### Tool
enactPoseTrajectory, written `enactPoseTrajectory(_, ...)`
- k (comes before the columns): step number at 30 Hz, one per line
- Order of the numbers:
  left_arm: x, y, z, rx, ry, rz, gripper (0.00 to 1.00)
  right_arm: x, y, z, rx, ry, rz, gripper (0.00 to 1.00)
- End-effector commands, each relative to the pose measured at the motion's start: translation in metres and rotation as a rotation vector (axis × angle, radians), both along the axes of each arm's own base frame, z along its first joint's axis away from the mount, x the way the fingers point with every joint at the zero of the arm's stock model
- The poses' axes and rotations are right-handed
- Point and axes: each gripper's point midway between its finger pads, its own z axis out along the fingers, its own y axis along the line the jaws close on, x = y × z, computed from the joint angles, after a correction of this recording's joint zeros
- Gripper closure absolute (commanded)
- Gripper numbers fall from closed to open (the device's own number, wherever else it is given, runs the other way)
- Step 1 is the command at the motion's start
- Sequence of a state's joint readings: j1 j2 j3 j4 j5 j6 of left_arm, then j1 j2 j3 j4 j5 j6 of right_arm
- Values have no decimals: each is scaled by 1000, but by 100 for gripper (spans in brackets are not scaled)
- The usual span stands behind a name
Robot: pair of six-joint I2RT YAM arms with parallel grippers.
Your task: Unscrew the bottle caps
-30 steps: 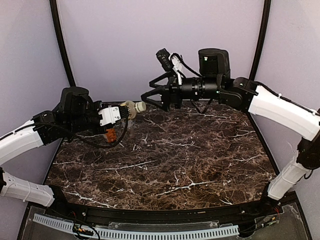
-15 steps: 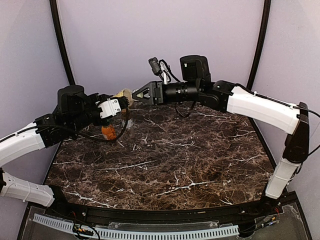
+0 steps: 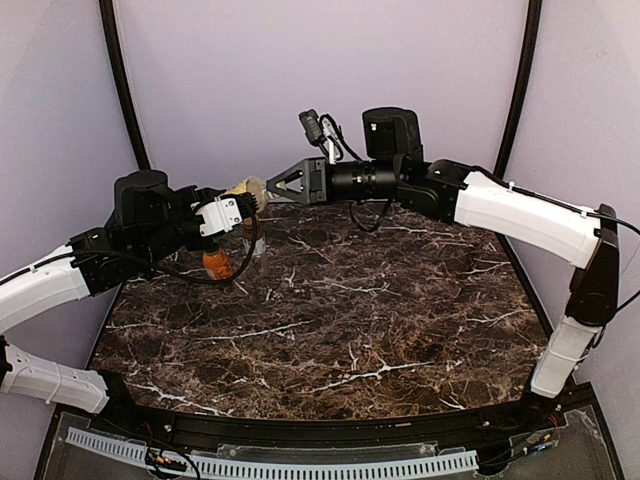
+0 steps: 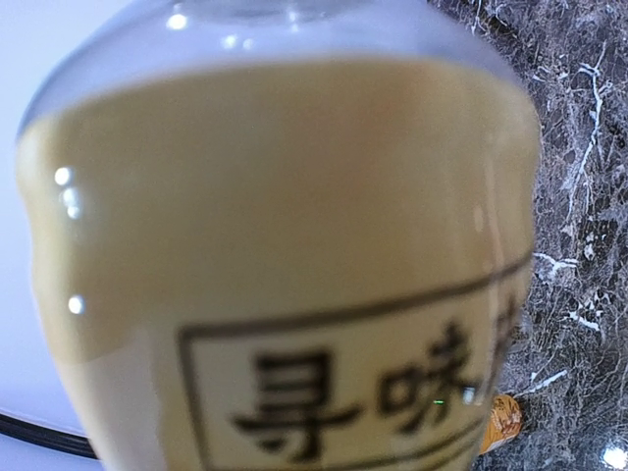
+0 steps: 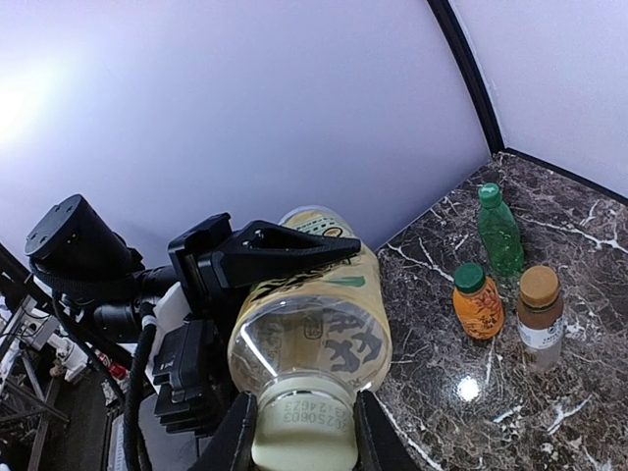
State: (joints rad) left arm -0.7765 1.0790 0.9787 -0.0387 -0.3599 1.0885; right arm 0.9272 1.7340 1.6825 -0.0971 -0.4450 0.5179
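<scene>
L gripper [image 3: 243, 208] clamped on yellow tea bottle [image 5: 314, 324], held sideways in the air, far left. R gripper [image 3: 270, 188] squeezed tight on its cream cap [image 5: 302, 434]. On table [image 3: 400, 320] nearby stand orange bottle [image 5: 478, 302], brown bottle [image 5: 539, 314] & green bottle [image 5: 499, 234].

bottle count is four: yellow tea bottle [image 5: 314, 343], slim green bottle [image 5: 500, 240], orange juice bottle [image 5: 479, 309], short brown bottle [image 5: 538, 329], last three at 3 o'clock in right wrist view. four lids too: one cream-white cap [image 5: 302, 432], two green caps [image 5: 489, 192] [image 5: 469, 276], one golden-brown cap [image 5: 539, 285].
</scene>
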Motion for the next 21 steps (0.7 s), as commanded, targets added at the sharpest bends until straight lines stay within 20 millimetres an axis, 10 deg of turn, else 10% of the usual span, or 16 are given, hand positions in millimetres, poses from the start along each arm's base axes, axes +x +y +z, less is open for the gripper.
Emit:
enactPoseTrajectory(1, -4, 1, 7, -24, -7, -6, 70, -11, -4, 17, 43, -55, 52, 100)
enactPoseTrajectory(10, -67, -30, -24, -78, 407, -301, 77, -97, 0, -18, -114, -661, 425, 100)
enactPoseTrajectory(21, -131, -38, -43, -46, 715, -520, 78, -109, -3, -64, -382, -1041, 514, 100)
